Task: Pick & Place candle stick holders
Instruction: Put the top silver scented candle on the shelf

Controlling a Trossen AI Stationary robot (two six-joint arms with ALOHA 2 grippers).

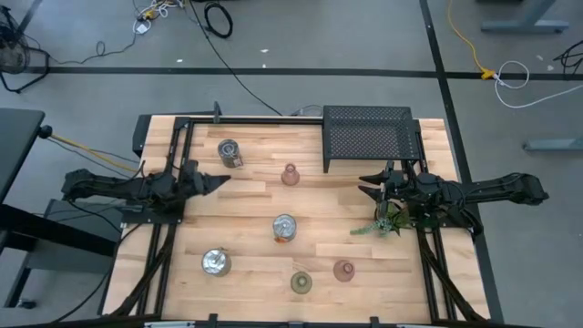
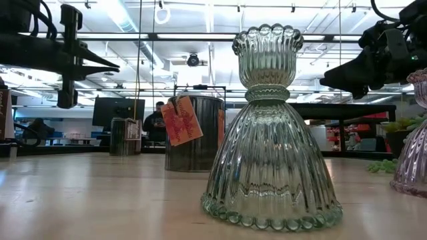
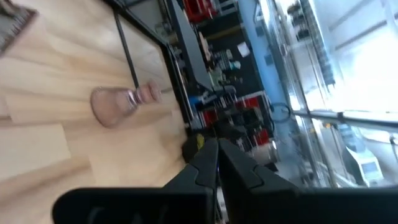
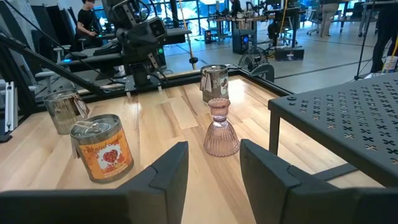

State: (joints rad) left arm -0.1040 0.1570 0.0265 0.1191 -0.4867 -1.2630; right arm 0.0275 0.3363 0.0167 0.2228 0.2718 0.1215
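Observation:
Three candle stick holders and three tin cans stand on their bases on the wooden table. The silver cans are at the far left, the middle and the near left. Pink glass holders are at the far middle and near right. An olive-green glass one stands near the front edge. My left gripper hovers level and shut at the left, touching nothing. My right gripper hovers level and open at the right, facing the far pink holder with nothing between its fingers.
A black mesh rack stands at the far right, just beyond my right gripper. A leafy green sprig lies under my right arm. The far pink holder stands between the two grippers, and bare table lies along the near right.

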